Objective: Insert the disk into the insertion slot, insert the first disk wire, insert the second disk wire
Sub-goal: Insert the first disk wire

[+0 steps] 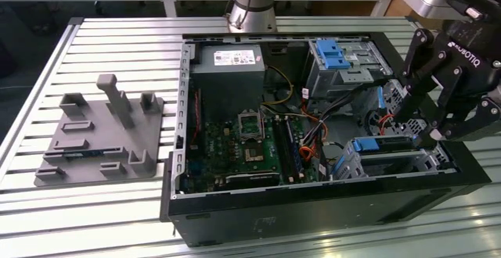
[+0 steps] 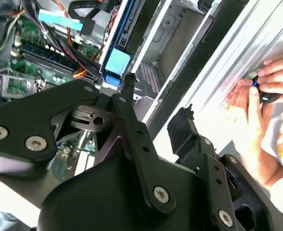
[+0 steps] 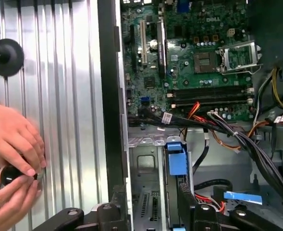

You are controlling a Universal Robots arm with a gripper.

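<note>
Currently the gripper (image 1: pixel 420 130) hangs over the corner of the open computer case (image 1: pixel 313 202) at the exterior view's right, directly above the low drive bay. Its jaws stand wide apart with nothing between them; in the second wrist view the two black fingertips (image 2: pixel 128 81) are clearly separated. The disk (image 1: pixel 388 143) stands on edge inside the insertion slot (image 1: pixel 399 163), a narrow dark side facing up and its bright blue handle tab pointing toward the motherboard (image 1: pixel 250 146). The gripper is close above the disk but apart from it. Loose black and orange cables (image 1: pixel 313 146) run between the motherboard and the slot; whether any of them is plugged into the disk cannot be determined. The taller grey cage (image 1: pixel 344 64) with its blue latch stands further back in the case, beside the power supply (image 1: pixel 227 58). The case rests on a slatted table (image 1: pixel 117 35), and a grey fixture plate (image 1: pixel 102 141) lies on that table toward the exterior view's left, well apart from the case. In the first wrist view a person's hands (image 3: pixel 11 149) are over the slats just outside the case wall, pinching a small black object.
</note>
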